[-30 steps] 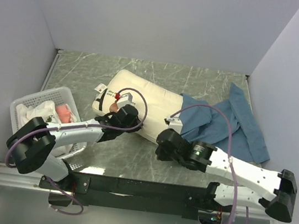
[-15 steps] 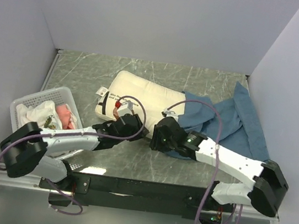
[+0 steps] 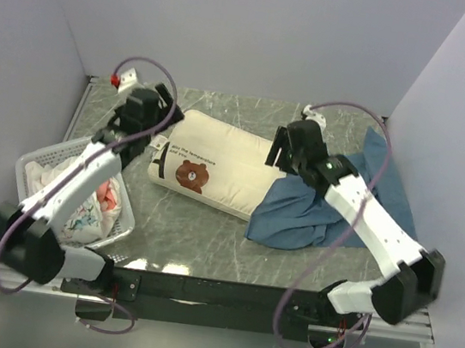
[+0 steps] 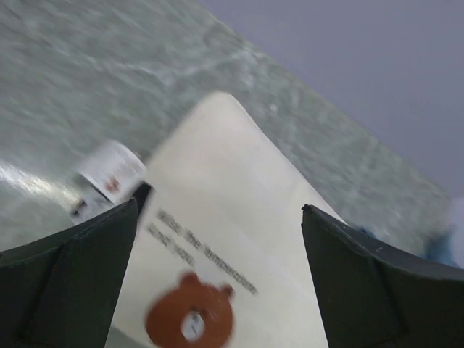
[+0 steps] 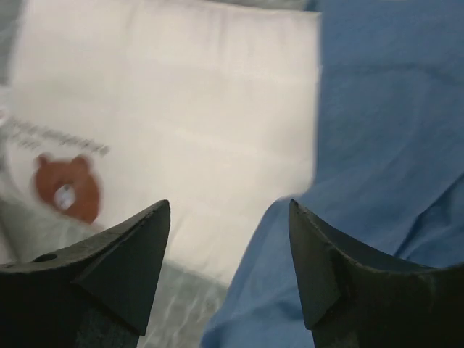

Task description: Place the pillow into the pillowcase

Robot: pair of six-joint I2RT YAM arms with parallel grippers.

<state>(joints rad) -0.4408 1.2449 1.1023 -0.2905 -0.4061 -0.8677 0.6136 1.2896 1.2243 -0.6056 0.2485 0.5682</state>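
The cream pillow [image 3: 221, 165] lies slantwise mid-table, its brown bear face [image 3: 194, 173] turned up and a white tag [image 3: 158, 141] at its left end. The blue pillowcase [image 3: 309, 212] is bunched against the pillow's right end and overlaps it; whether that end is inside I cannot tell. My left gripper [image 3: 157, 124] hangs open above the pillow's far left corner, holding nothing. In the left wrist view the pillow [image 4: 239, 210] and bear [image 4: 190, 319] show between the spread fingers. My right gripper [image 3: 277, 154] is open over the seam where pillow [image 5: 181, 109] meets pillowcase [image 5: 384, 130].
A white plastic basket [image 3: 33, 165] holding cloths stands at the left, under my left arm. Grey walls close in the table at the back and on both sides. More of the blue cloth [image 3: 390, 196] trails toward the right wall.
Both grippers have opened, let go and swung up from the pillow's near edge to its far side. The pillow now shows its bear face, and the pillowcase lies bunched closer.
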